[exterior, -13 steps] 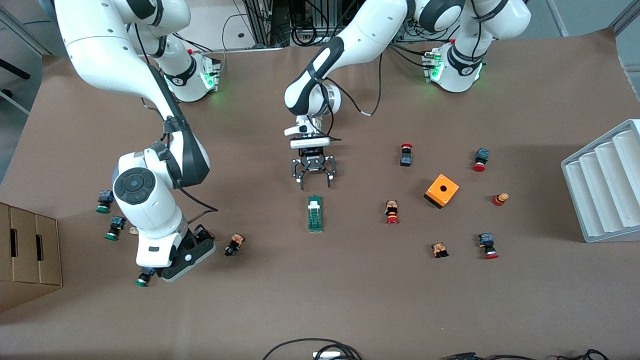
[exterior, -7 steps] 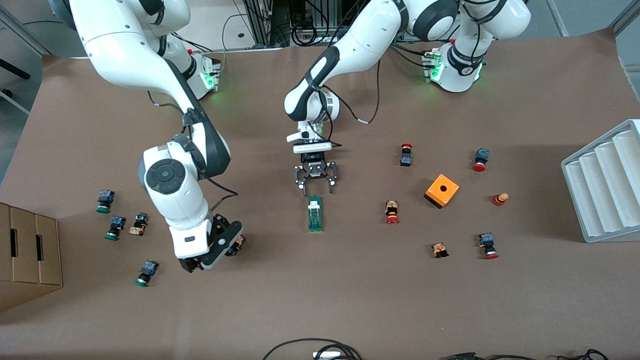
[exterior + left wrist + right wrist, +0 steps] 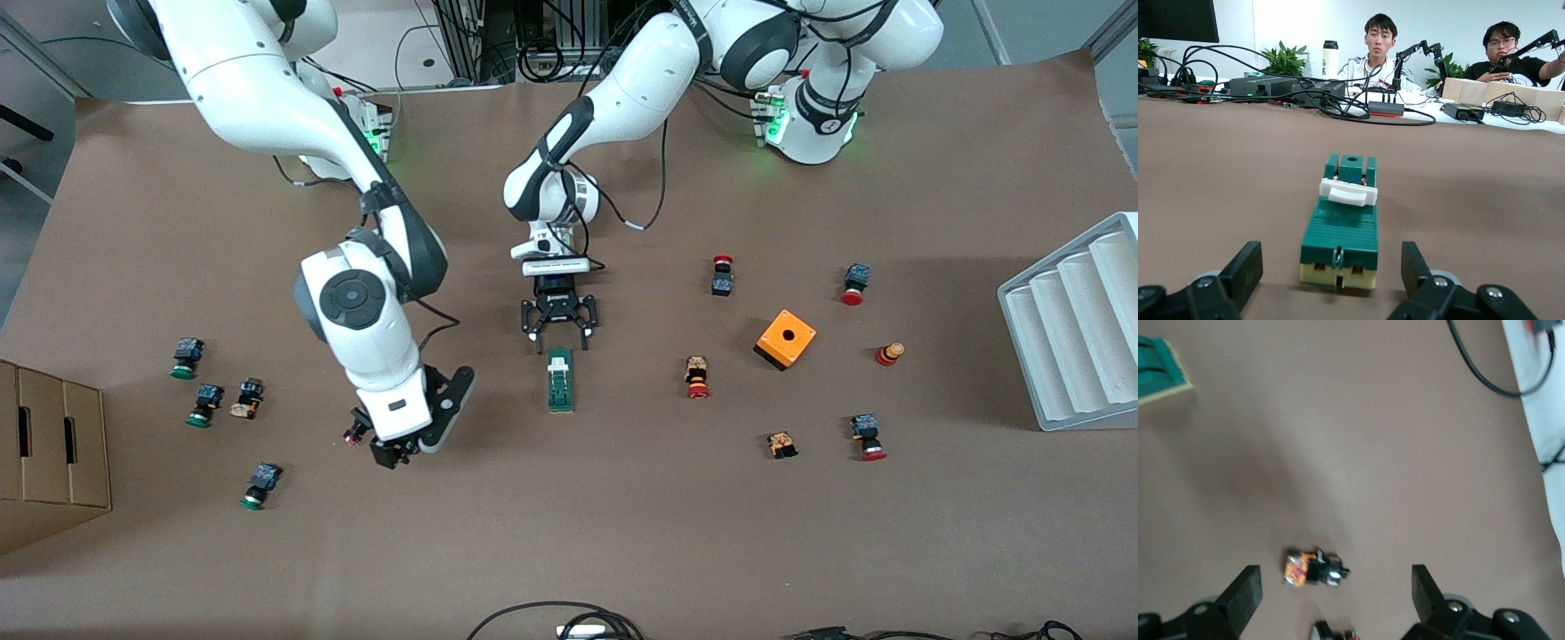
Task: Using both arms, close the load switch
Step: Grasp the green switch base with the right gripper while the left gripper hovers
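Note:
The load switch (image 3: pixel 559 380), a narrow green block with a white sliding piece (image 3: pixel 1348 192), lies flat at the table's middle. My left gripper (image 3: pixel 559 340) is open and low over the switch's end that is farther from the front camera. In the left wrist view its fingers (image 3: pixel 1245 270) stand apart on either side of that end (image 3: pixel 1340 230), not touching it. My right gripper (image 3: pixel 416 434) is open and empty, above the table toward the right arm's end from the switch. It hangs over a small orange-and-black button (image 3: pixel 1313 568). A corner of the switch (image 3: pixel 1158 373) shows in the right wrist view.
A red-capped button (image 3: pixel 356 434) lies beside the right hand. Green-capped buttons (image 3: pixel 204 404) and a cardboard box (image 3: pixel 49 444) are at the right arm's end. An orange box (image 3: pixel 786 339), red-capped buttons (image 3: pixel 697 377) and a white ridged rack (image 3: pixel 1076 329) are at the left arm's end.
My right arm has swung from the green-capped buttons toward the load switch. My left gripper has come down closer to the switch's end, still open.

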Controlling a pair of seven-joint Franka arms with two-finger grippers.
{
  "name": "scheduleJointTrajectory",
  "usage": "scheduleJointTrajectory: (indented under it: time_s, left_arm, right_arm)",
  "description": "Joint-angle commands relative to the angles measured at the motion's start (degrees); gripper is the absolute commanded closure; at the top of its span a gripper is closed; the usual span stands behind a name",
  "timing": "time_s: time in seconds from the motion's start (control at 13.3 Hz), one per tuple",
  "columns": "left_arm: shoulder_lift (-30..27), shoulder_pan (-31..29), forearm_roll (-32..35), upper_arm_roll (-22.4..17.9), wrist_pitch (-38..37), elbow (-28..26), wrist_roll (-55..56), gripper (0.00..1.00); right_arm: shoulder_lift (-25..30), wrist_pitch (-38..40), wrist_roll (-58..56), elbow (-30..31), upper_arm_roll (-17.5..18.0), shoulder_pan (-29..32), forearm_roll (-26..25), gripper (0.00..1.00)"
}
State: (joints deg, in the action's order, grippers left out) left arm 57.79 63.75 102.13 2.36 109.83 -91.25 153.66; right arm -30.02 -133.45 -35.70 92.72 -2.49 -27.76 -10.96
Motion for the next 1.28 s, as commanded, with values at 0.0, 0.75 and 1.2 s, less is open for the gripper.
scheduleJointTrajectory:
  time_s: [0.0, 0.75, 1.2]
  left_arm:
    - [1.79, 0.94, 0.79, -0.6, -1.11, 2.13, 0.76, 0.1]
    - [2.41, 0.77, 4.74, -0.69, -3.04, 1.25, 1.11, 0.23]
    - [3.11, 0.77, 5.53, -0.69, -3.66, 1.07, 0.85, 0.23]
  right_arm:
    - [-0.22, -1.55, -0.25, 0.36, -0.41, -1.59, -1.52, 0.0]
    - [-1.54, -1.55, -4.2, 0.53, 1.0, -3.0, -1.52, 0.01]
    - [-2.94, -1.82, -3.94, 0.53, 3.28, -3.44, -1.08, 0.01]
